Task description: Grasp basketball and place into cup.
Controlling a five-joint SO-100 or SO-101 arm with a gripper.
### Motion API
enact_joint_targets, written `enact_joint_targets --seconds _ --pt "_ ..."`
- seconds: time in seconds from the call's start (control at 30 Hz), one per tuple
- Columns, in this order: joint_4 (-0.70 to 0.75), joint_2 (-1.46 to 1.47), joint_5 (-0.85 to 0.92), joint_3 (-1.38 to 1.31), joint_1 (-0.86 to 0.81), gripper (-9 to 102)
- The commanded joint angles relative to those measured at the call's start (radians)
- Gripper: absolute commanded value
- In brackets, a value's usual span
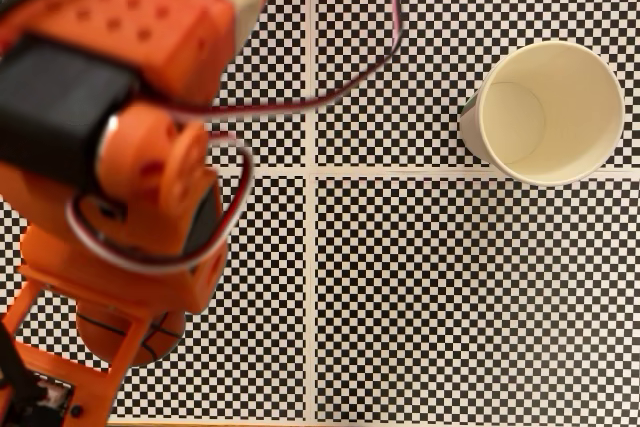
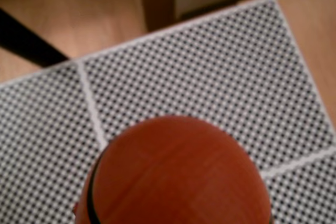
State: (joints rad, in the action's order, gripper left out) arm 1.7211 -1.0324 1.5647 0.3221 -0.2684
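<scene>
Fixed view: the basketball [image 1: 150,339] is at the pincer, over the lower left corner of the checkered surface [image 1: 420,297], mostly hidden under the orange arm [image 1: 130,147]; the cup [image 1: 548,112] is standing upright near the upper right, mouth facing up, well apart.
Wrist view: the basketball [image 2: 176,174] is filling the lower middle, close under the camera.
Pincer: I cannot tell whether it is open or gripping.
Step advice: finger tips should be straddling the ball's widest part.
Axis: the ball is round, so no long axis; the cup's runs vertical.

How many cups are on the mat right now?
1. The cup stands upright and empty at the upper right of the fixed view. The arm covers the left side, so something could be hidden there.
</scene>
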Motion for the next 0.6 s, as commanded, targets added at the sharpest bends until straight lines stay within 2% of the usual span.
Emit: enact_joint_targets --seconds 0.0,0.3,0.57 --pt "0.005 -0.147 0.012 0.078 0.015 0" --pt "0.005 -0.405 0.048 0.321 0.069 0" --pt "0.005 -0.612 -0.028 0.465 0.181 0"
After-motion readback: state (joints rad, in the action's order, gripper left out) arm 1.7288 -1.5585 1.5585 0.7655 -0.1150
